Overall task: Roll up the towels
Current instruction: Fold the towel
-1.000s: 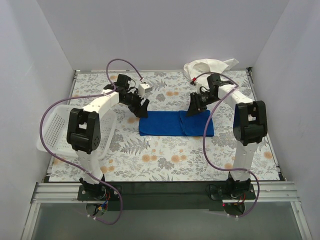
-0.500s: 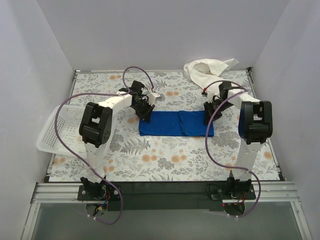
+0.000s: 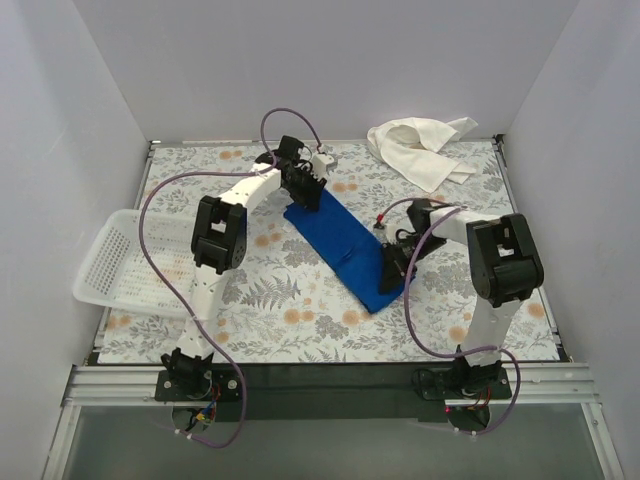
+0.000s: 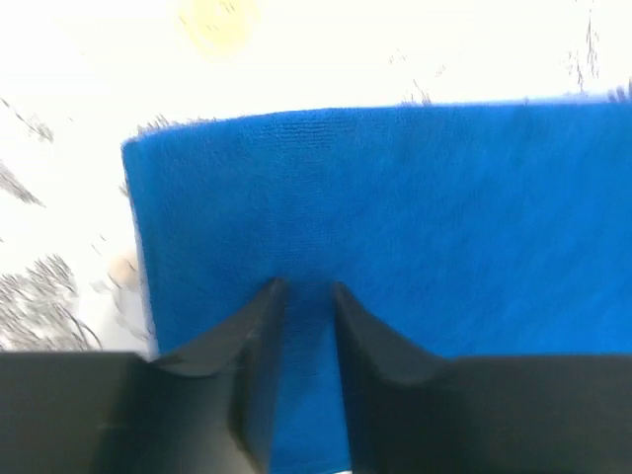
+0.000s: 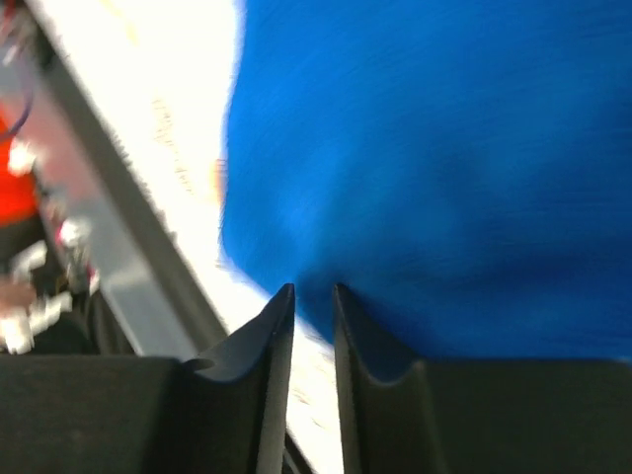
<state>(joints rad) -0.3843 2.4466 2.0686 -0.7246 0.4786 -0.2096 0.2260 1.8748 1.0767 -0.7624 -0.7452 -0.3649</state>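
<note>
The flower-printed table (image 3: 300, 330) fills the middle of the overhead view, with the white perforated basket (image 3: 110, 265) hanging over its left edge, well apart from the work. The blue towel (image 3: 345, 250) is the thing that has changed. A second ago it lay as a flat band straight across the centre of the frame. Now it runs on a slant from upper left of centre down to lower right of centre, and it has not been rolled. The white towel (image 3: 415, 148) sits crumpled in the upper right corner, where it was a second ago. Both arms have swung with the cloth. The left gripper (image 3: 306, 198) has gone to the slant's upper end, and its own camera shows the jaws nearly together over the flat blue cloth. The right gripper (image 3: 392, 272) has dropped to the lower end. Its jaws stand a narrow slit apart at the towel's edge, though that view is blurred. The turn looks like a repositioning that lines the towel's length up for rolling. By that reading the rolling itself has not begun, and the white towel waits its turn.
</note>
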